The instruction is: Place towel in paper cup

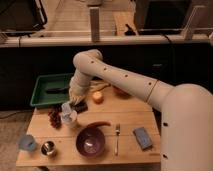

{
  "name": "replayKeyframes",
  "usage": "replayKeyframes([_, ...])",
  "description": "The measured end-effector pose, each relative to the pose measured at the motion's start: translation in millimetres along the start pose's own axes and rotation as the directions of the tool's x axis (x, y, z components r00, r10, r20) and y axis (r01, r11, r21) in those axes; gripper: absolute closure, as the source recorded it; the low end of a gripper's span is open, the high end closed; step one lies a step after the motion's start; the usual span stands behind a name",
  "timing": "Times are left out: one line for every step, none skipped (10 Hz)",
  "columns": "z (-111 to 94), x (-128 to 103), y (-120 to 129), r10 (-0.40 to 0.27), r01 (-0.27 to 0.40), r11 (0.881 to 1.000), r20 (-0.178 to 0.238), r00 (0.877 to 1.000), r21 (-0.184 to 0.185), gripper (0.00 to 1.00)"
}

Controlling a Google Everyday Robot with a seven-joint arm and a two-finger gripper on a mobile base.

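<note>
Along the near edge of a wooden bench (127, 120), at the bottom of the frame, a small blue cup (26, 143), a small shiny steel cup (48, 148), a round purple bowl (91, 141), a metal fork (117, 139) and a dark blue rectangular pad (143, 137) are set out from left to right. Just behind the bowl, left of centre, a short white round paper cup (69, 119) is seen upright, with a bunch of dark red grapes (54, 118) just beside it on the left. Directly above the cup's mouth a pale blue-grey thin cloth towel (66, 107) is bunched, its lower end seeming to reach the rim. It is pinched between the pressed-together jaws of the white arm's gripper (75, 104). The towel is judged light, limp and unbreakable. It is best held by a gathered fold, since loose cloth may drape over the rim or tip the light cup. Farther back, at left, a green plastic tray (42, 95) is seen.
</note>
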Motion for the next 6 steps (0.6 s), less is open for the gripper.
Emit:
replayKeyframes([0.6, 0.2, -1.3, 0.001, -0.001, 1.000, -0.003, 1.000, 0.001, 1.00])
replayKeyframes([0.7, 0.6, -3.1, 0.002, -0.002, 1.000, -0.009, 1.000, 0.002, 1.00])
replayKeyframes([1.6, 2.3, -5.4, 0.007, -0.007, 1.000, -0.019, 1.000, 0.003, 1.00])
replayKeyframes([3.0, 4.5, -6.2, 0.012, -0.012, 1.000, -0.027, 1.000, 0.002, 1.00])
replayKeyframes([4.6, 8.2, -6.5, 0.021, -0.021, 1.000, -0.038, 0.999, 0.000, 1.00])
replayKeyframes([5.7, 12.7, -5.8, 0.031, -0.031, 1.000, -0.049, 0.998, -0.002, 1.00])
